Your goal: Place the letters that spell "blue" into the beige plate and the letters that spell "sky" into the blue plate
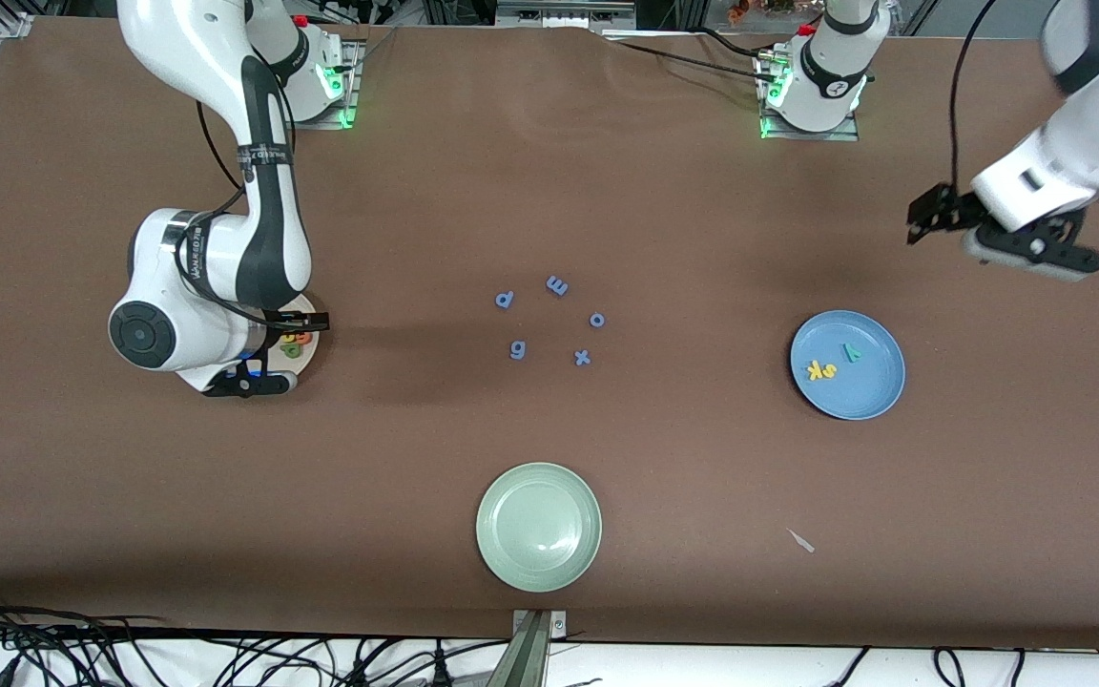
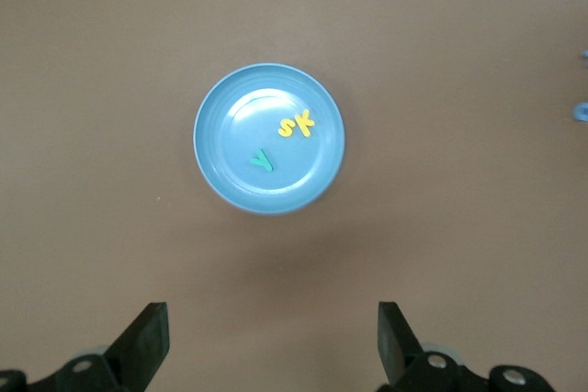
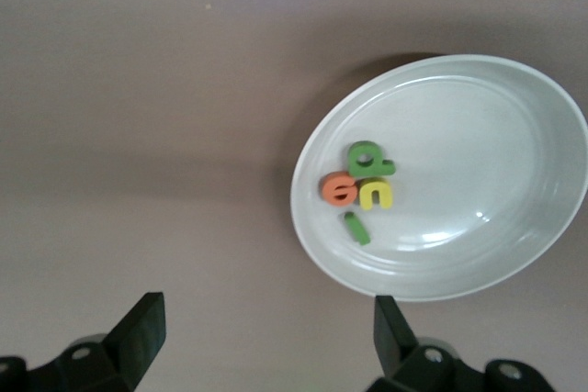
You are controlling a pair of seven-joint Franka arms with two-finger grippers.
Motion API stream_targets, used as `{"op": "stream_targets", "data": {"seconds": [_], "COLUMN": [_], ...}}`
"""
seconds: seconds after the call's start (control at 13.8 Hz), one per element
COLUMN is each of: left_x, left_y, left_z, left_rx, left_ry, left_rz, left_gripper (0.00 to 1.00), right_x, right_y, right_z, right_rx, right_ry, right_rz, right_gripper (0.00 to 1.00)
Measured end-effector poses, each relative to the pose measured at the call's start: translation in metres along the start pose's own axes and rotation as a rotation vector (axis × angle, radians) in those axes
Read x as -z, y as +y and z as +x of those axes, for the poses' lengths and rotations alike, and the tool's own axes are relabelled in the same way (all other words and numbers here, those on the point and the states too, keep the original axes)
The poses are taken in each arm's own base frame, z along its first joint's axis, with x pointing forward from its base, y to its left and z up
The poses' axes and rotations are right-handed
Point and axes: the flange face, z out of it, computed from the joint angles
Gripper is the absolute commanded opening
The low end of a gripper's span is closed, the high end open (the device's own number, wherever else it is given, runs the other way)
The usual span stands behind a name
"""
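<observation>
Brown worktop point(image 1: 664, 191) under both arms, bases along its top edge.

From the front: blue plate point(image 1: 869, 391) toward the left arm's end, carrying yellow s point(image 1: 813, 370), yellow k point(image 1: 829, 369) and teal y point(image 1: 852, 352). Left pincer point(image 1: 931, 218) up in the air over bare worktop near that plate, empty. Beige plate point(image 1: 309, 342) mostly hidden under the right arm, coloured letters peeking out. Blue letters point(image 1: 549, 320) scattered mid-worktop, pale green plate point(image 1: 538, 526) nearest the camera, bare.

From the left wrist: left pincer point(image 2: 273, 337) spread wide, holding nothing, blue plate and its three letters below.

From the right wrist: right pincer point(image 3: 266, 337) also wide and empty over the beige plate's edge; inside, green b point(image 3: 369, 160), orange e point(image 3: 338, 189), yellow u point(image 3: 376, 194) and green l point(image 3: 357, 227) clustered together.

Judging by this, both words sorted, last placing step done. Next move: nothing more to pick, only lifting clear without nudging either plate.
</observation>
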Motion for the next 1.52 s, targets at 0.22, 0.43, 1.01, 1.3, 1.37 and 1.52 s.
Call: {"op": "stream_targets", "data": {"seconds": [0.22,0.43,1.01,1.3,1.37,1.52], "left_x": [0.060,0.094,0.083,0.084,0.084,0.084], "left_y": [0.003,-0.001,-0.010,-0.010,-0.010,-0.010], "left_z": [-0.012,-0.024,-0.006,-0.006,-0.006,-0.006], "left_rx": [-0.001,0.015,0.142,0.156,0.156,0.158], "left_ry": [-0.022,-0.030,-0.053,-0.052,-0.052,-0.052], "left_rz": [-0.006,-0.011,-0.019,-0.018,-0.018,-0.018], "left_gripper": [1.00,1.00,1.00,1.00,1.00,1.00], "right_x": [0.020,0.048,0.158,0.199,0.208,0.222], "right_y": [0.003,0.015,0.083,0.107,0.113,0.128], "right_z": [-0.004,-0.012,-0.079,-0.119,-0.127,-0.141], "right_rx": [-0.003,0.037,0.094,0.074,0.063,0.039], "right_ry": [-0.009,0.004,0.138,0.202,0.219,0.250], "right_rz": [0.005,-0.013,0.018,-0.002,0.001,0.007], "right_gripper": [1.00,1.00,1.00,1.00,1.00,1.00]}}
